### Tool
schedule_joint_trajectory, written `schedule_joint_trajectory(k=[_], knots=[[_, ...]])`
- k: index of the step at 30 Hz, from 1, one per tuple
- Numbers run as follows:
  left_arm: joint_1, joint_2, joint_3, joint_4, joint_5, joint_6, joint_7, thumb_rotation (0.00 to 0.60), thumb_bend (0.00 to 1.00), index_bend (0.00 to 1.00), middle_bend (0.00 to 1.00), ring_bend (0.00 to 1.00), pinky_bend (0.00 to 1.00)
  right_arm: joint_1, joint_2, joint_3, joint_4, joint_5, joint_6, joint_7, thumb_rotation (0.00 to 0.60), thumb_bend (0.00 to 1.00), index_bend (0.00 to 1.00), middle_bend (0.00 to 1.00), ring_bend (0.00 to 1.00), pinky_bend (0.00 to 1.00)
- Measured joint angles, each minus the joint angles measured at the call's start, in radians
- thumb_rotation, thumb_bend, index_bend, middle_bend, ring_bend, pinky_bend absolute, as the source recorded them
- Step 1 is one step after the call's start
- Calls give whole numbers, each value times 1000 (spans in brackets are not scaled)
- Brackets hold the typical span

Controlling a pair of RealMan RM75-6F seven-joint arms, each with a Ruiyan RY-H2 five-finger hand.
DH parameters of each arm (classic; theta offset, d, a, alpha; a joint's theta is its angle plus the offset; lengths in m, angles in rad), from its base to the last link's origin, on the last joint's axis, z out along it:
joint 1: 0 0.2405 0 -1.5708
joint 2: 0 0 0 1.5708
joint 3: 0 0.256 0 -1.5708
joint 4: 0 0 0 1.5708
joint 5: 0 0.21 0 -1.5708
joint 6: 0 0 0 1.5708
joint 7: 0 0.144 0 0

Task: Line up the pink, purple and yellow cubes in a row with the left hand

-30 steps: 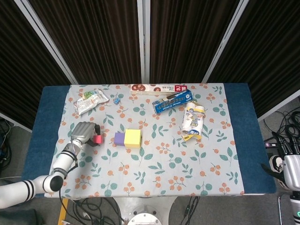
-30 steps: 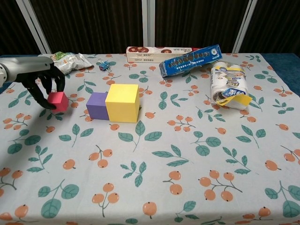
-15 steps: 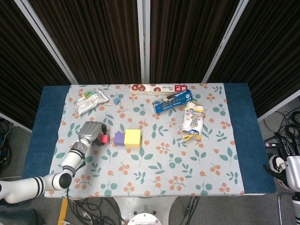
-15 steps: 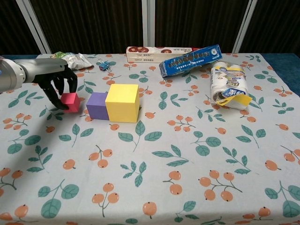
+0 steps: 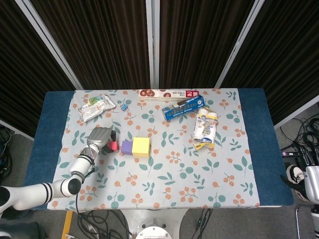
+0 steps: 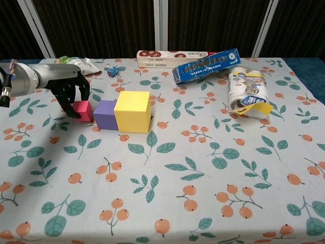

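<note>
A small pink cube [image 6: 83,110] [image 5: 114,146] is just off the left side of the purple cube [image 6: 105,114] [image 5: 127,147]. The larger yellow cube [image 6: 132,111] [image 5: 141,146] touches the purple one on its right, so the three form a row. My left hand [image 6: 72,93] [image 5: 101,138] grips the pink cube, its dark fingers curled around the cube's top and left side. The right hand [image 5: 311,184] shows only at the far right edge of the head view, off the table; how its fingers lie is hidden.
A snack bag [image 6: 76,64] lies at the back left with a small blue clip [image 6: 112,71] beside it. A long biscuit box [image 6: 170,55], a blue packet [image 6: 205,65] and a white wrapped roll [image 6: 247,92] occupy the back and right.
My left hand has carried the pink cube rightward, from well left of the purple cube to just short of it. The purple and yellow cubes have not moved.
</note>
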Motion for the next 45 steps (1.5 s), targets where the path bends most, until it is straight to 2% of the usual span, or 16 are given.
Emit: schedule_joint_trajectory(k=[16,22,26,29,34,40,45], knots=[[-26,-2,24,-4,-28,-1,-3,600,314,473,442,491,345,-1,-1,3,3,4,2,6,600,0,79,182,20,137],[-24,14,35,-40,-14,7,-6,600,311,439,430,490,345,-1,-1,5,4,5,3,9,600,0,79,183,20,137],[-23,25,44,-63,-6,16,-7,600,305,371,403,483,339,-2,-1,4,4,2,5,10,600,0,79,183,20,137],[-23,32,46,-72,-4,18,-10,600,304,281,351,454,337,-4,0,4,3,3,7,12,600,0,79,183,20,137],[-11,63,51,-107,26,48,-16,600,290,259,287,366,316,-2,1,6,2,0,8,13,600,0,79,183,20,137],[24,73,80,-102,97,152,9,600,189,243,203,243,273,2,0,5,1,-9,9,11,600,0,79,183,20,137],[38,15,84,-16,136,180,16,600,68,237,196,235,266,-2,-1,3,1,-8,12,11,600,0,79,183,20,137]])
